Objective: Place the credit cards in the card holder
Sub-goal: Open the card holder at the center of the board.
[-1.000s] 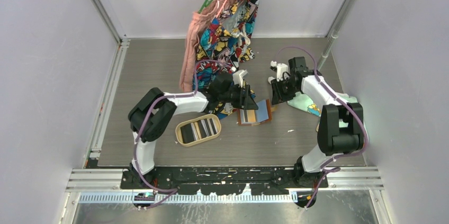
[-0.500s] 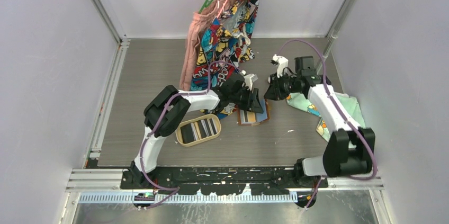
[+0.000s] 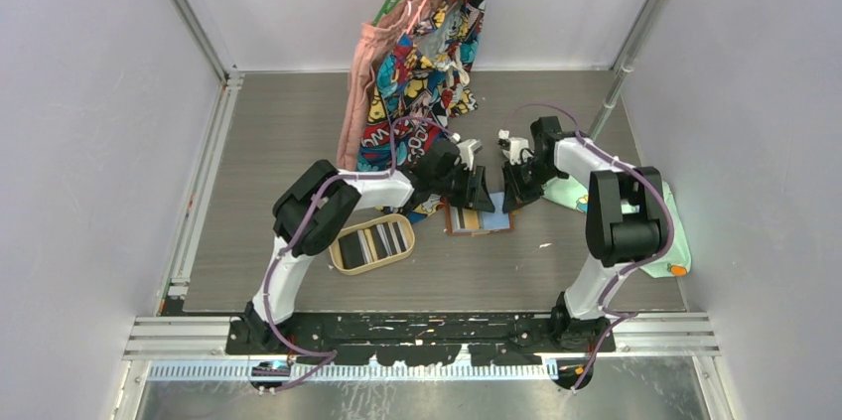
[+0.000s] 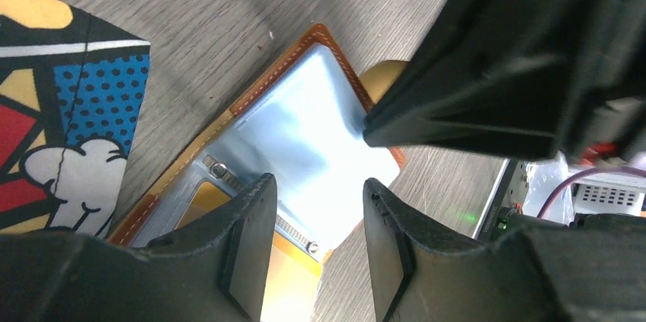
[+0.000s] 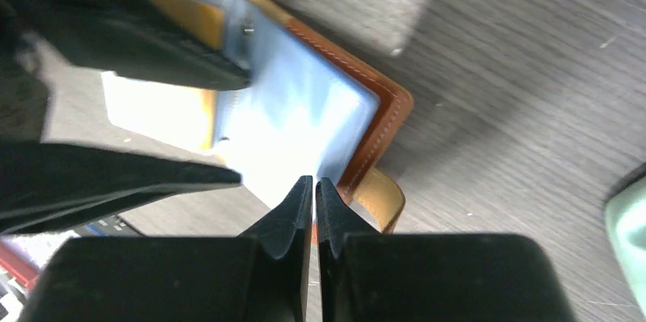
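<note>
Starting leftmost, we find black and striped plastic credit cards lying in the oval light-wood tray, well left of the left gripper, so we judge most of the job undone. That gripper hangs half open and empty over the open tan leather card holder, where yellow shows beneath clear sleeves. Our right gripper is closed, seemingly pinching a sleeve corner.

Atop card holder, left fingers and right fingers crowd, cloth behind, tray left, nearside table free
</note>
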